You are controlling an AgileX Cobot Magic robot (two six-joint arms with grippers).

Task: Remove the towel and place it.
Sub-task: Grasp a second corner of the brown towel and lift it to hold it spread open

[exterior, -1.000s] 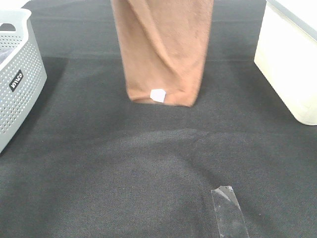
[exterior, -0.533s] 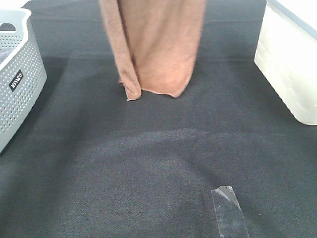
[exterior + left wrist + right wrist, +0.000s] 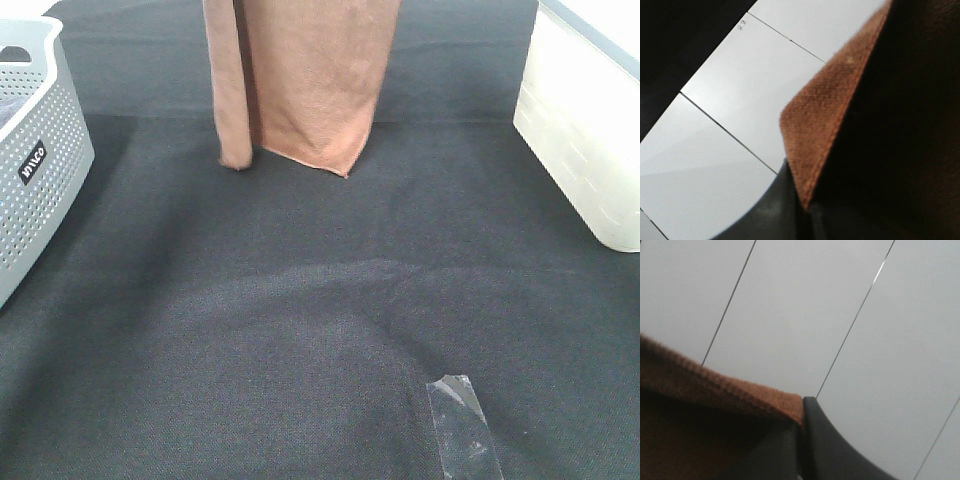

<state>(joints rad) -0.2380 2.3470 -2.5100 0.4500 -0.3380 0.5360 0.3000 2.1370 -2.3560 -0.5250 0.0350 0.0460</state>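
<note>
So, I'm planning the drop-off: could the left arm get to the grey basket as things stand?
Probably yes: bare mat lies between the hanging towel and the basket. But the left gripper grips the towel's hem, so the towel must come along.

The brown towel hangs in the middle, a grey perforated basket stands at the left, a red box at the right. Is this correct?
No: the exterior high view shows the box at the right is white, not red. The towel and the grey basket are as you say.
</note>
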